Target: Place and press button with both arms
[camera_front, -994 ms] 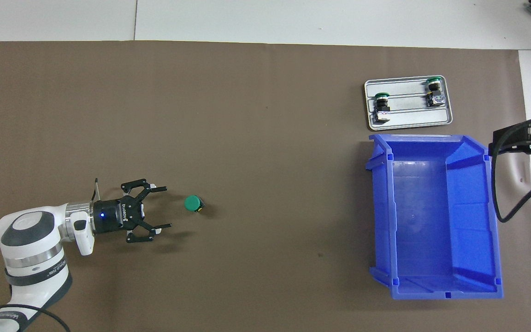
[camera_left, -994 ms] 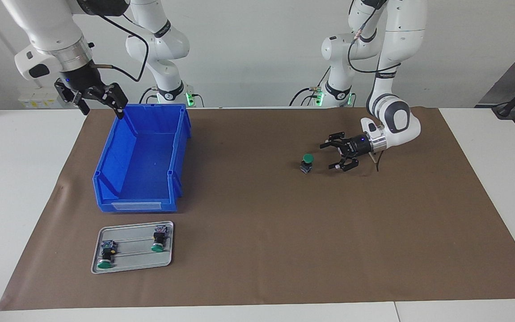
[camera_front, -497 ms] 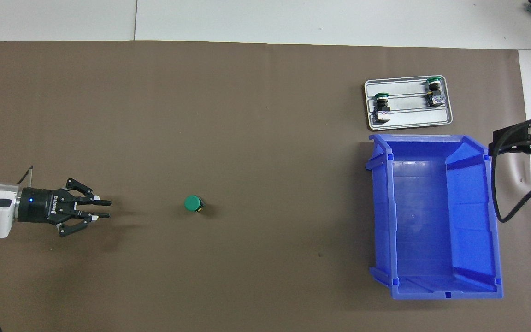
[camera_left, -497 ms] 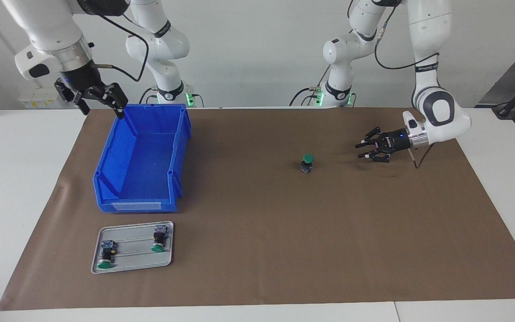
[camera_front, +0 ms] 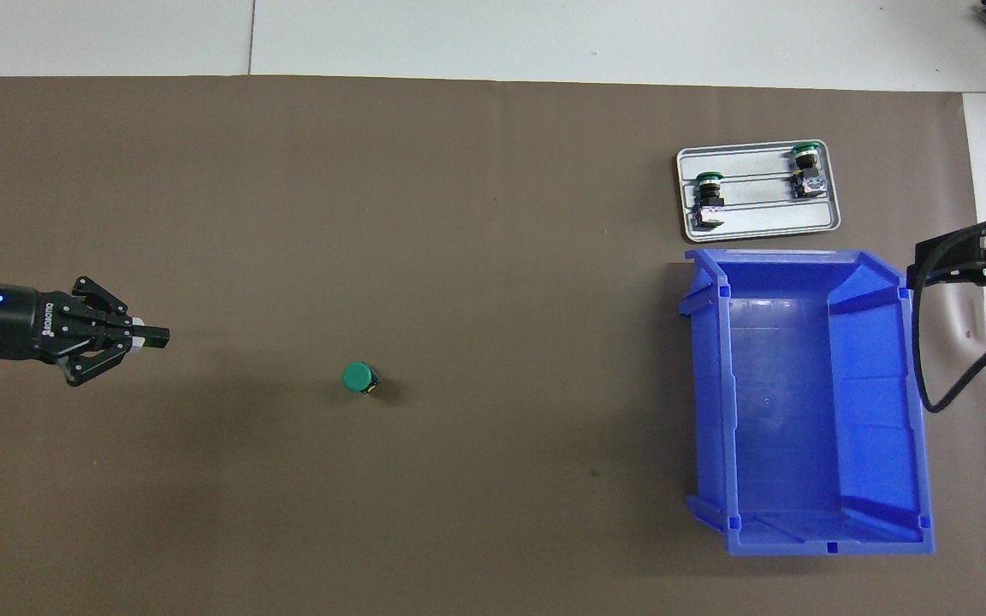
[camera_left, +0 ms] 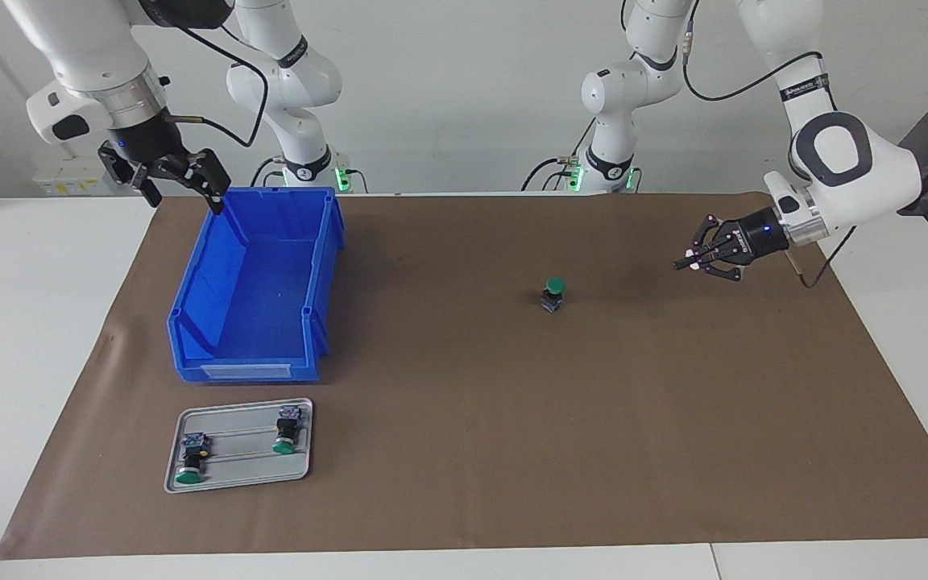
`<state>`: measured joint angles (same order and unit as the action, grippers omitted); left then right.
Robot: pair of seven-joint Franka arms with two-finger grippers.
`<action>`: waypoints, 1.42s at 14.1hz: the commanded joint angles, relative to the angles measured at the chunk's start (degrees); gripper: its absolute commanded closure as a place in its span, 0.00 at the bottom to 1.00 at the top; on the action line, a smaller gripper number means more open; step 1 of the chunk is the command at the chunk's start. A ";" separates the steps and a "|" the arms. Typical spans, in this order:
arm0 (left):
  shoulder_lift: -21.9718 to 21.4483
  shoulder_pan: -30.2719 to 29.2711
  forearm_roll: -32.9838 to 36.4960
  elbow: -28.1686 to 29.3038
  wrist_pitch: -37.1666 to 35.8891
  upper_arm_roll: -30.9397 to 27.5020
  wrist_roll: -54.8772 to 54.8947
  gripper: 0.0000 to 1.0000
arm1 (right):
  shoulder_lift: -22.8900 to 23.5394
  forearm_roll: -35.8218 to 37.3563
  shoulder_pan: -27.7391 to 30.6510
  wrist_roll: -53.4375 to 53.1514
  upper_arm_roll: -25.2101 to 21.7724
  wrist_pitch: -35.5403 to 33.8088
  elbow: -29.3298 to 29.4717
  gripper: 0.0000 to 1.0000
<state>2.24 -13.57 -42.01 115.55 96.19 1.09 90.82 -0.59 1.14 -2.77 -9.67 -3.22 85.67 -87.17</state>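
The button [camera_left: 553, 293] is placed upright on the counter [camera_left: 512, 419]; pressing is left. The left pincer [camera_left: 683, 263] is closed empty, the right pincer [camera_left: 182, 189] wide.

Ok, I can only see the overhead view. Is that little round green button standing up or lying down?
Observer: The small green-capped black push-button stands upright on the brown paper mat, cap on top.
Operator: Is the left claw touching the mat?
Observer: No, it hangs above the mat, shut and empty.
Operator: Where's the right claw? I only see a bit of it.
Observer: It waits open in the air over the end of the blue plastic bin nearest the metal tray.
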 commanded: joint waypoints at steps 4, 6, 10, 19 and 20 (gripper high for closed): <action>0.22 9.34 10.96 -6.56 0.84 -0.48 -21.37 1.00 | -2.66 -1.06 0.40 0.00 0.32 2.13 -4.50 0.00; 0.57 11.98 13.52 -7.53 4.51 -0.48 -41.12 1.00 | -2.66 -1.14 0.66 1.22 0.32 2.04 -4.41 0.00; 0.84 24.62 26.60 -6.40 11.99 -0.13 -57.56 1.00 | -2.75 -1.14 0.66 1.23 0.23 2.13 -4.59 0.00; -0.57 40.02 38.74 8.18 28.24 -0.13 -84.03 1.00 | -2.75 -1.14 0.66 1.49 0.32 2.40 -4.68 0.00; -0.66 40.03 39.01 10.03 29.92 -0.13 -84.22 1.00 | -2.75 -1.14 0.66 1.50 0.32 2.40 -4.68 0.00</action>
<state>3.26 25.15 -5.28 121.33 122.38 1.88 8.77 -1.69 1.11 -2.78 -9.38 -3.19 86.57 -89.74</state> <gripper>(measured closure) 0.991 0.000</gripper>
